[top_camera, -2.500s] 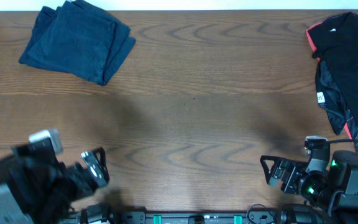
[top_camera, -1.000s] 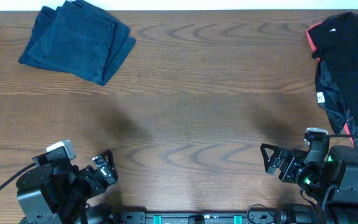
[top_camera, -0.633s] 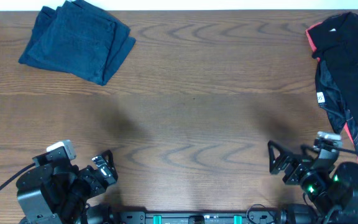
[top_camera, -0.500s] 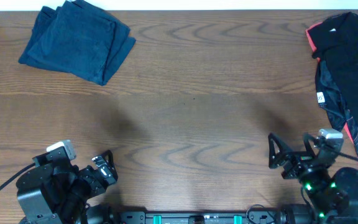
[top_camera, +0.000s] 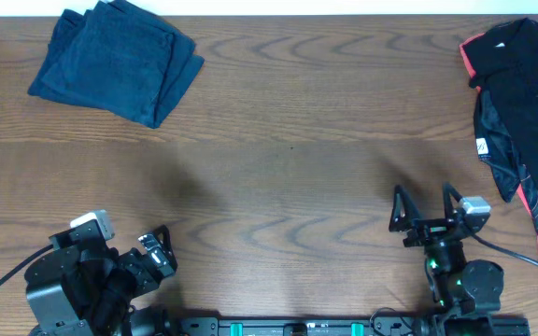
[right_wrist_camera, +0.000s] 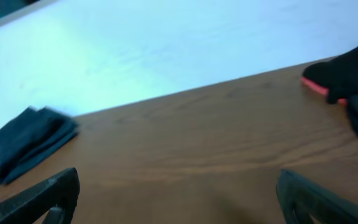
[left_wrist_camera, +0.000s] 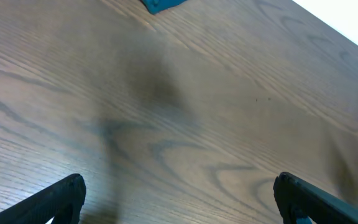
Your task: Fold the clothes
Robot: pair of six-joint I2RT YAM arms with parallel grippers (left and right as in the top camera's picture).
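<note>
The clothes lie in two places. A folded dark navy garment (top_camera: 115, 61) rests at the far left corner and shows in the right wrist view as a navy garment (right_wrist_camera: 23, 143) on the left. A black garment with coral-pink trim (top_camera: 521, 93) lies crumpled at the far right edge; the right wrist view shows this black garment (right_wrist_camera: 353, 74) at its right border. My left gripper (top_camera: 157, 250) sits open at the near left over bare wood (left_wrist_camera: 179, 186). Open too, my right gripper (top_camera: 424, 194) points toward the far edge at the near right, nothing between its fingers (right_wrist_camera: 178, 183).
The wooden table (top_camera: 288, 159) is bare between the two garments. A white wall (right_wrist_camera: 166, 43) rises behind the far edge. A blue scrap of fabric (left_wrist_camera: 161, 5) shows at the top of the left wrist view. Cables trail by the right arm's base (top_camera: 521, 261).
The right arm has swung from pointing left to pointing toward the far edge, its gripper moving forward. The left arm settled earlier and has stayed still for the last second. Both garments are unmoved.
</note>
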